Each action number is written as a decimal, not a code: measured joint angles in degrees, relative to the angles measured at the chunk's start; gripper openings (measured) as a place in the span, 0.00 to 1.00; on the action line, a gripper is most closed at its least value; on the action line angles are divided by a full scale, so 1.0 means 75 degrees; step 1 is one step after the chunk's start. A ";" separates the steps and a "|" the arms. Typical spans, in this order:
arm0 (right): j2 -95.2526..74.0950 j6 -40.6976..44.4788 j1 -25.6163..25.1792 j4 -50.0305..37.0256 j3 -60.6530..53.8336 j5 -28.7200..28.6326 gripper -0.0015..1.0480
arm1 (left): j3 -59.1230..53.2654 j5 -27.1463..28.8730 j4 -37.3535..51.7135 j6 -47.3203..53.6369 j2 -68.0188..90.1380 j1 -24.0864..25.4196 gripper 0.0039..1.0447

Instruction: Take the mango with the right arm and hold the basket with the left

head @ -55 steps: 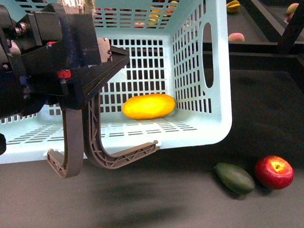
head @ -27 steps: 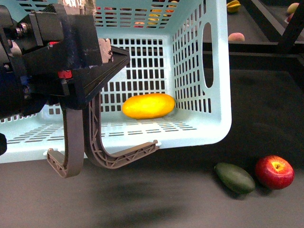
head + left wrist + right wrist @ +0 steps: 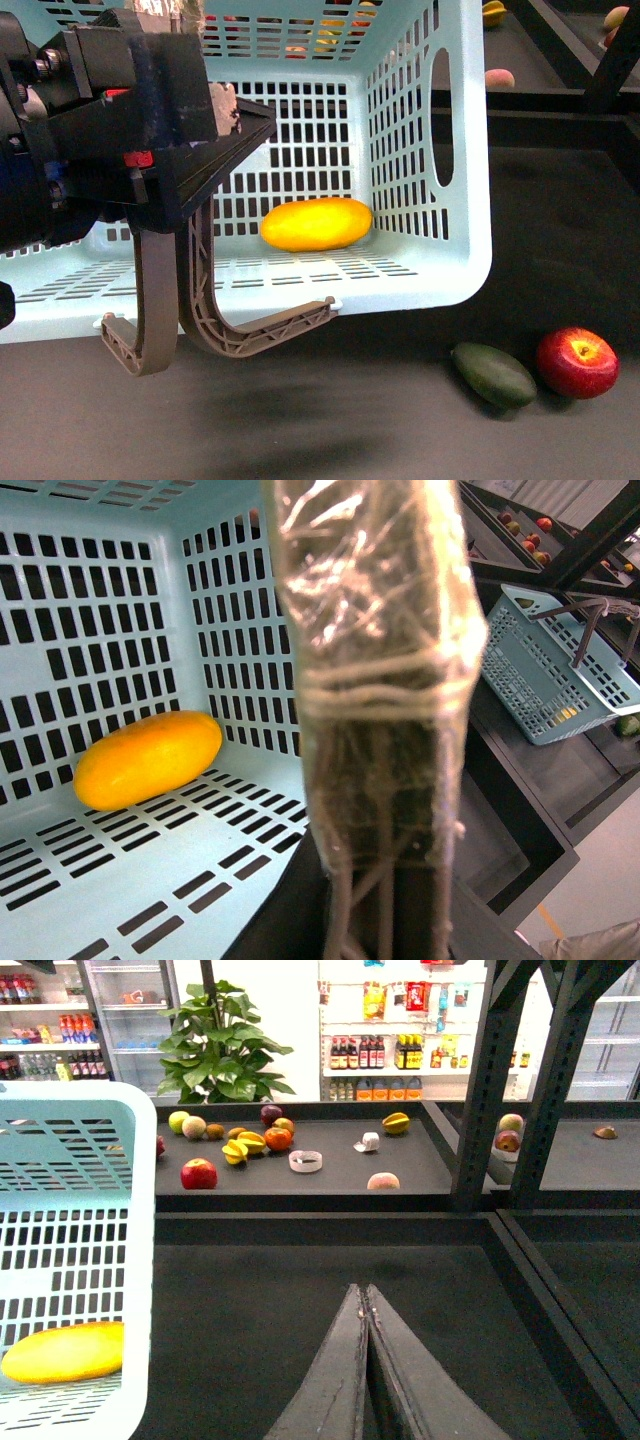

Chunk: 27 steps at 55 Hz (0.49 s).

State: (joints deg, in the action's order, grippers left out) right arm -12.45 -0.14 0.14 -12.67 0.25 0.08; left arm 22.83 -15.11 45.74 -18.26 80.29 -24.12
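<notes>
Two pincers, one mango (image 3: 315, 223). Left pincer (image 3: 230, 135) is clenching the handles (image 3: 155, 300) of the basket (image 3: 465, 250), so holding is looking done. Right pincer (image 3: 366, 1295) is pressing shut on nothing, apart from the basket. Mango is lying inside the basket, ungrasped; picking is looking outstanding.

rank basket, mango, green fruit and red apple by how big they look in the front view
1. basket
2. mango
3. green fruit and red apple: about alike, not ranked.
The mango sits farther back, so its true size is unsure.
</notes>
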 joint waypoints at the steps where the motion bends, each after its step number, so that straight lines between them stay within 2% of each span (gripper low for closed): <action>1: 0.0044 0.0000 -0.0003 0.0041 0.0000 0.0000 0.02 | 0.0000 0.0000 0.0003 0.0003 0.0000 0.0000 0.08; 12: 0.0414 0.0003 -0.0003 0.0420 0.0000 0.0000 0.02 | 0.0000 0.0000 0.0000 0.0003 0.0000 0.0000 0.08; 18: 0.1355 0.0006 -0.0003 0.1606 0.0006 -0.0003 0.02 | 0.0000 0.0000 0.0003 0.0006 0.0000 0.0000 0.08; 27: 0.1617 0.0003 -0.0003 0.1673 0.0006 -0.0003 0.02 | 0.0000 0.0000 0.0000 0.0009 0.0000 -0.0003 0.08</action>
State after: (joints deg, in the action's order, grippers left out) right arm -0.32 -0.12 0.12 -0.12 0.30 0.05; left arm 22.83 -15.11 45.74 -18.20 80.29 -24.14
